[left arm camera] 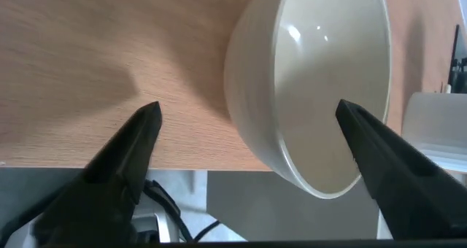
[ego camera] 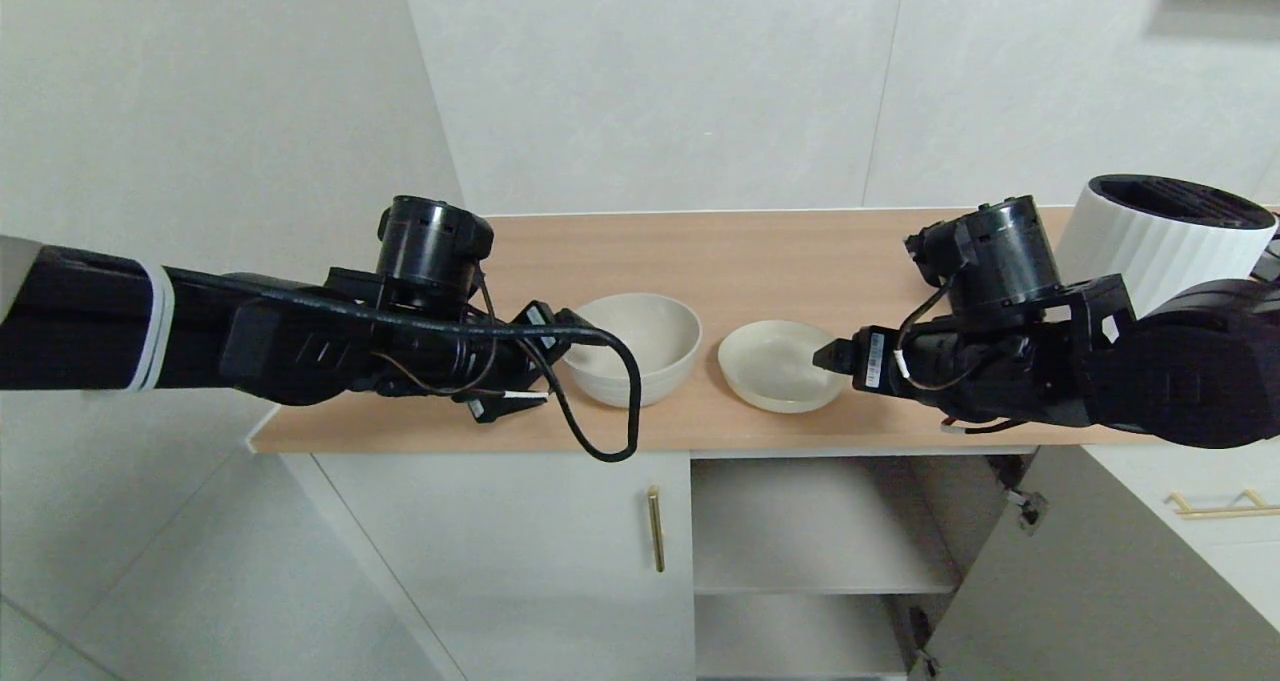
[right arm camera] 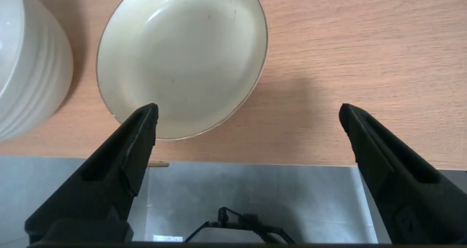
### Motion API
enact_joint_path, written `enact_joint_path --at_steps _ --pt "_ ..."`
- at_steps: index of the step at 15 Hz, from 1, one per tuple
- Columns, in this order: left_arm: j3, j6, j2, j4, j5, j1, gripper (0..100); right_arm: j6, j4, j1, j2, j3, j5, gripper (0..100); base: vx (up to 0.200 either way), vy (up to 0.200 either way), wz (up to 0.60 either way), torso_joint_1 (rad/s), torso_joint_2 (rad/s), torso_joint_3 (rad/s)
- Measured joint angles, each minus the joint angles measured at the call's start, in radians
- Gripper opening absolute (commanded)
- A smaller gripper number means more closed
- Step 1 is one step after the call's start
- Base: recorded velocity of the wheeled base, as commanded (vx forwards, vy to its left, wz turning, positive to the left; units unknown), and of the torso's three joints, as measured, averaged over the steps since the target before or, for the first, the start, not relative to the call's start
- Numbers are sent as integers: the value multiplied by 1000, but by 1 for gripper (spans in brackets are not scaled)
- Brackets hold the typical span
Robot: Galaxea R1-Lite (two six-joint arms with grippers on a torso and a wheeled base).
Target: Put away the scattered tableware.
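**Wide open on both sides**

Our left fingers (left arm camera: 139, 149) are spread wide, one on each side of the bowl's (left arm camera: 314, 87) near wall. Our right fingers (right arm camera: 135, 146) are spread wide too, with one tip over the plate's (right arm camera: 182, 58) rim. Bowl and plate sit side by side on the table (ego camera: 800, 251), near its front edge. Below the plate, a cupboard (ego camera: 810, 521) stands open.

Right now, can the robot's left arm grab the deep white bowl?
Probably yes. The left gripper is open and looks to straddle the near wall of the bowl, and nothing else on the counter stands in the way.
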Motion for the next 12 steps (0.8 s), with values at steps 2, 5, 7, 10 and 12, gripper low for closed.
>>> enact_joint_path --at_steps 2,5,7,10,12 --pt "0 0 -1 0 0 -1 0 0 0 0 0 0 0 100 0 0 0 0 0 0" --pt "0 1 -4 -1 0 -2 0 0 0 0 0 0 0 100 0 0 0 0 0 0" --pt "1 0 -10 1 0 -1 0 -2 0 0 1 0 0 100 0 0 0 0 0 0" --pt "4 0 -27 1 -5 -3 0 -2 0 0 19 -14 -13 100 0 0 0 0 0 0" --pt "6 0 -36 2 -6 -7 0 -3 0 0 55 -39 -53 100 0 0 0 0 0 0"
